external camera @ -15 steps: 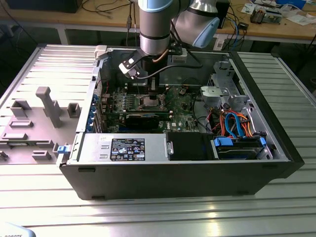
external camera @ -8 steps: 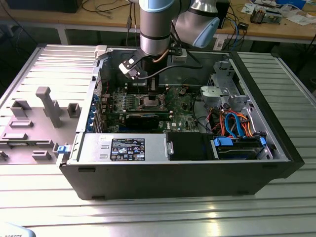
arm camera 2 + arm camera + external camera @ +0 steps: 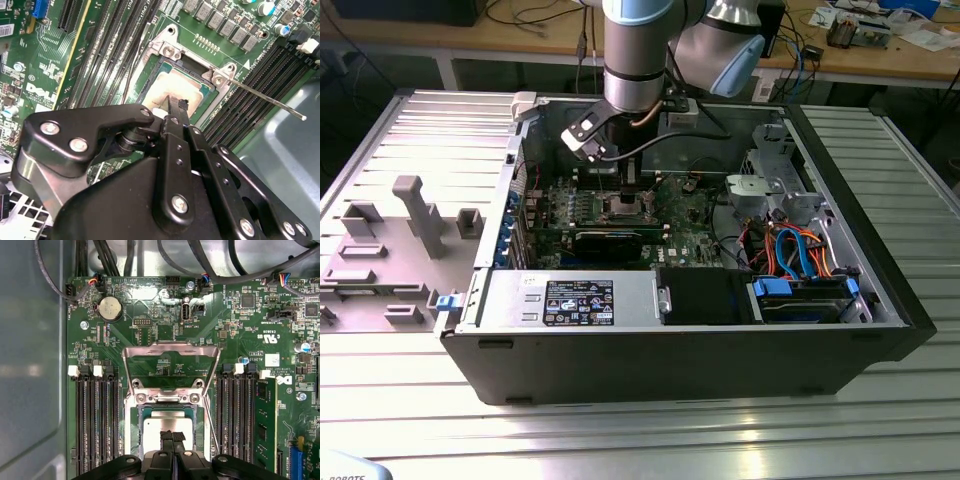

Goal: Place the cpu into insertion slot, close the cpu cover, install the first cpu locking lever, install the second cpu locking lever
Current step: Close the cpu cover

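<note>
A ribbed metal table [image 3: 620, 440] carries an open computer case [image 3: 670, 355] and grey panel [image 3: 380, 262].

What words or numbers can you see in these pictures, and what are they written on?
Label on the power supply: print too small to read.
White lettering on the green motherboard: DELL; most of the rest is tiny and turned about, so it cannot be read for sure.
White sticker on the motherboard: too small to read.
DELL can be quoted safely.

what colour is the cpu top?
The cpu has a dull silver top with a thin green edge, clearest in the first wrist view.
</note>
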You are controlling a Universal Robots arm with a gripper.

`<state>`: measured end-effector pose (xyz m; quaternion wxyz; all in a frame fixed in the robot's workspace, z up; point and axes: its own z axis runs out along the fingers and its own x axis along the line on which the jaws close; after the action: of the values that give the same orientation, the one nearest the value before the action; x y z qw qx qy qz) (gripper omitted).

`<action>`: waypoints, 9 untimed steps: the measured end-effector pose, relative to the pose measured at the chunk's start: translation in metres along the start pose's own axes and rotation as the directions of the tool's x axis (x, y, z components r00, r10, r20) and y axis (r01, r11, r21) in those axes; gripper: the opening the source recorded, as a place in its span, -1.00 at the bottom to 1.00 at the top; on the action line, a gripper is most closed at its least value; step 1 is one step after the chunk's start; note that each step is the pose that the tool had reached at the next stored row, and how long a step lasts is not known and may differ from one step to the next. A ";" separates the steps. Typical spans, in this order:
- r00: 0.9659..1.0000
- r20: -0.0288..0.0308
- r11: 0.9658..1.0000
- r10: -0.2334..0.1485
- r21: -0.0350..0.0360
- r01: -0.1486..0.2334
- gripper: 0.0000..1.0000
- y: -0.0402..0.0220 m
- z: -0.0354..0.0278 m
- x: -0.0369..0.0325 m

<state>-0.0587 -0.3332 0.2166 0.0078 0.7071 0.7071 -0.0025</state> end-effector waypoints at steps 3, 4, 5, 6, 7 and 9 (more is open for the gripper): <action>1.000 0.000 1.000 -0.003 0.000 0.003 -0.79 0.0000 0.0000 0.0000; 1.000 0.000 1.000 -0.004 0.000 0.004 -0.79 0.0000 0.0000 0.0000; 1.000 0.000 1.000 -0.004 0.000 0.004 -0.79 0.0000 0.0000 0.0000; 1.000 0.000 1.000 -0.004 0.000 0.004 -0.79 0.0000 -0.0001 0.0000; 1.000 0.000 1.000 -0.004 0.000 0.004 -0.79 0.0000 -0.0008 0.0000; 1.000 0.000 1.000 -0.004 0.000 0.004 -0.79 0.0000 -0.0016 0.0000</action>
<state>-0.0587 -0.3333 0.2182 0.0077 0.7056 0.7086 -0.0026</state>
